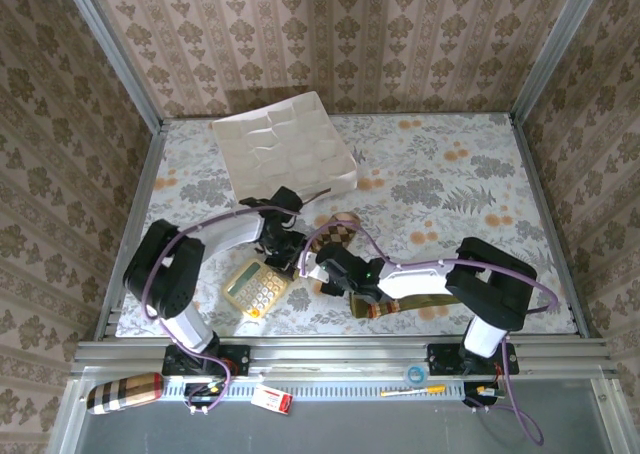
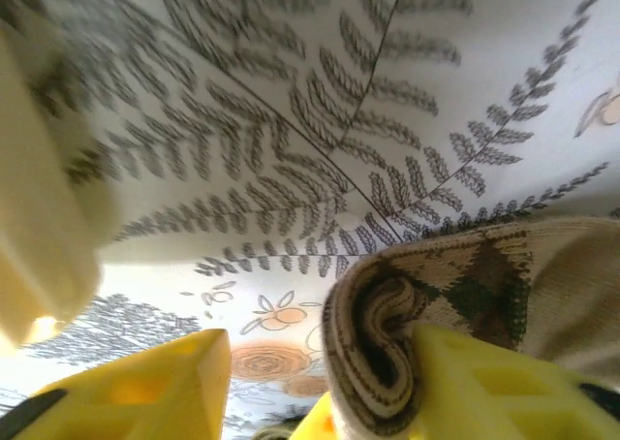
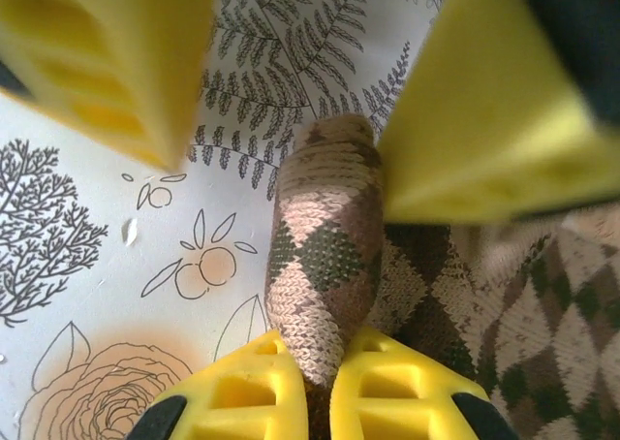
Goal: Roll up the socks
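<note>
While the right gripper (image 3: 318,362) sits at the bottom centre of its wrist view, fingers clamped on a rolled fold of the argyle sock (image 3: 325,256), the left gripper (image 2: 322,348) has its fingers apart, the sock's curled end touching the lower-right one. Seen from above, the sock lies mid-frame on the floral table (image 1: 450,174), just right of the yellow calculator (image 1: 255,289)

Damask-papered walls (image 1: 380,34) enclose a floral-clothed table (image 1: 470,204).
</note>
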